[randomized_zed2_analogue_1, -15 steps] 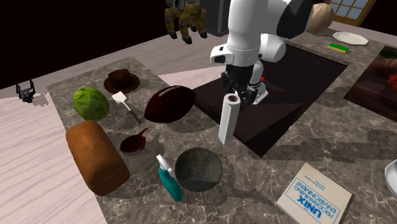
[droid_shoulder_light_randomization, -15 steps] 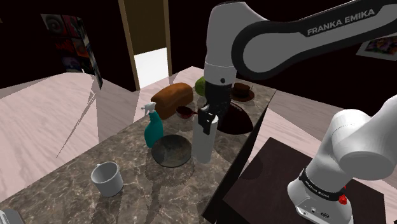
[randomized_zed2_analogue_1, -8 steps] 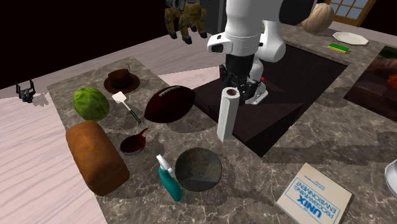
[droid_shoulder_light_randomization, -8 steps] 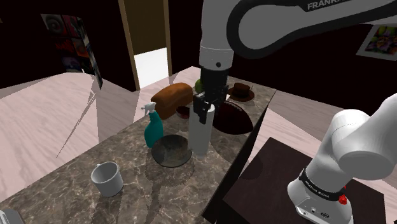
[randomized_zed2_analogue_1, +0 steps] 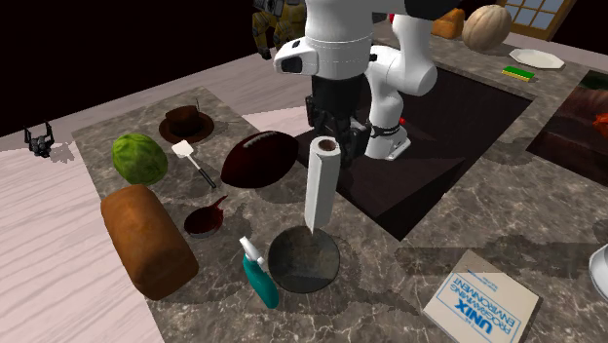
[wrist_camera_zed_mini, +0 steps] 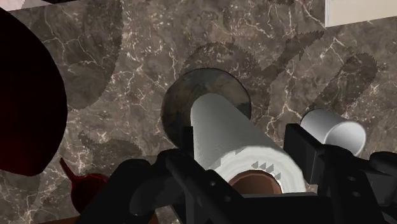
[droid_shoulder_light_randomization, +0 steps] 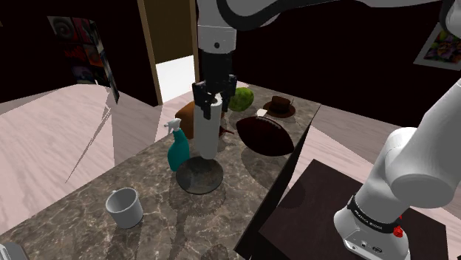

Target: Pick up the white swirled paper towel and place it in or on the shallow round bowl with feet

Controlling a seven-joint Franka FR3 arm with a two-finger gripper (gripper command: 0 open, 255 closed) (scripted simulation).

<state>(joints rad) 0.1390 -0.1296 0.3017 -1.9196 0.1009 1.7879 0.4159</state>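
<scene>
White, plain and smooth-sided, that's how the paper towel roll (droid_shoulder_light_randomization: pixel 206 131) looks to me. It's a tall tube with a brownish cardboard core showing at its top end in the wrist view, and I can't make out any swirl on it. The black gripper (droid_shoulder_light_randomization: pixel 214 94) has it clamped near the top, one finger on each side. So the roll hangs lengthwise below the hand, close to upright with a slight lean, just above the middle of the shoulder view.

Step-wise, I'd say this is the carry, and it's almost at the drop-off. The bowl (droid_shoulder_light_randomization: pixel 198 179) is dark, round and shallow, and it sits on the marbled counter (droid_shoulder_light_randomization: pixel 244 199) right under the roll's lower end, a bit below centre frame. In the second exterior view that lower end hangs over the bowl's upper rim rather than its middle, and I can't tell if it's touching.

Next move, my guess: nudge a little further over the centre, come down, then let go. A tall roll like that will probably tip once released. The teal spray bottle (droid_shoulder_light_randomization: pixel 177 148) just left of the bowl and the brown football (droid_shoulder_light_randomization: pixel 266 134) off to the right look close enough to get knocked.
</scene>
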